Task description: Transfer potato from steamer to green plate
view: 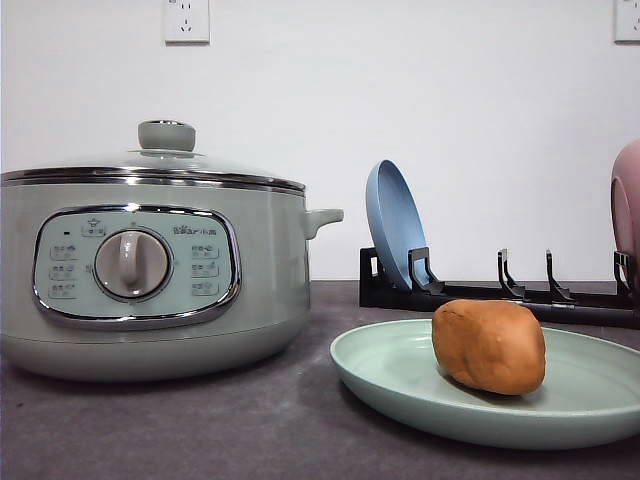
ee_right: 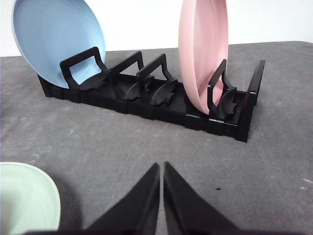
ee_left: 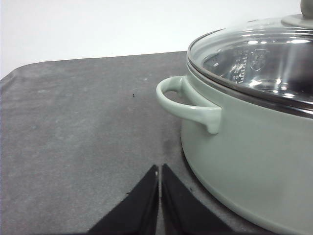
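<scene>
Where it lies: one potato (view: 489,346), one green plate (view: 400,375).

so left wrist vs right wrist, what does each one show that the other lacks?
Left wrist: the steamer with its glass lid on and a side handle, and the shut left tool.
Right wrist: the black rack holding an upright blue plate and pink dish, the green plate rim, and the shut right tool.
Both: the dark grey tabletop and white wall.

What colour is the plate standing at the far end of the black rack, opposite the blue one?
Pink. The plate shows best in the right wrist view.
</scene>
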`<state>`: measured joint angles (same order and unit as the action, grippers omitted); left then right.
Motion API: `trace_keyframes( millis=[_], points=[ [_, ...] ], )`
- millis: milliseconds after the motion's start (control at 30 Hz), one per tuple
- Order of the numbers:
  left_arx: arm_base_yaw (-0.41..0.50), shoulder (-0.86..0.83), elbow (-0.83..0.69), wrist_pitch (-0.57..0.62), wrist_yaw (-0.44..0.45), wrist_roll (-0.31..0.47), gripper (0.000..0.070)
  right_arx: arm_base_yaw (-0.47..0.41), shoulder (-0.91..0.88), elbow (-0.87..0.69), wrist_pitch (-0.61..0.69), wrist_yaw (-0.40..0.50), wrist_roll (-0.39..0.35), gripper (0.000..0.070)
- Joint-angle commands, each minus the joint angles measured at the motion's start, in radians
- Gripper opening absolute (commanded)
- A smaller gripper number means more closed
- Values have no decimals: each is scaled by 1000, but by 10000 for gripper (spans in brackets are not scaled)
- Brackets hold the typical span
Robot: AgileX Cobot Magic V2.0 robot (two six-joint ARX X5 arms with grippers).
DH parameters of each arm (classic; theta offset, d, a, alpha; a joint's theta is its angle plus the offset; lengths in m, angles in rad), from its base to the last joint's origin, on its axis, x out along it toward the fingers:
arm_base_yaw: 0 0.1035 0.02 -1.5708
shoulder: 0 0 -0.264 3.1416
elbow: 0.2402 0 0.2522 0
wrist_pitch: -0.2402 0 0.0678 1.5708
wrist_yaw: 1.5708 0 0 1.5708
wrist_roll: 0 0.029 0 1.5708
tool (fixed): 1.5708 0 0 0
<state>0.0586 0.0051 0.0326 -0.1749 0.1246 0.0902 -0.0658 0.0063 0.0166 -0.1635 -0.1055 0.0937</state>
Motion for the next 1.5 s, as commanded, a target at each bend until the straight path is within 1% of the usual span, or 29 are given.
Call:
trace_keyframes(
  millis=[0, 1467],
  points=[
    [3, -2, -21, -7, -2, -5, 0, 0, -3, -5, 8, 1, 3, 0],
    [3, -2, -21, -7, -2, -5, 0, 0, -3, -5, 8, 1, 3, 0]
  ],
)
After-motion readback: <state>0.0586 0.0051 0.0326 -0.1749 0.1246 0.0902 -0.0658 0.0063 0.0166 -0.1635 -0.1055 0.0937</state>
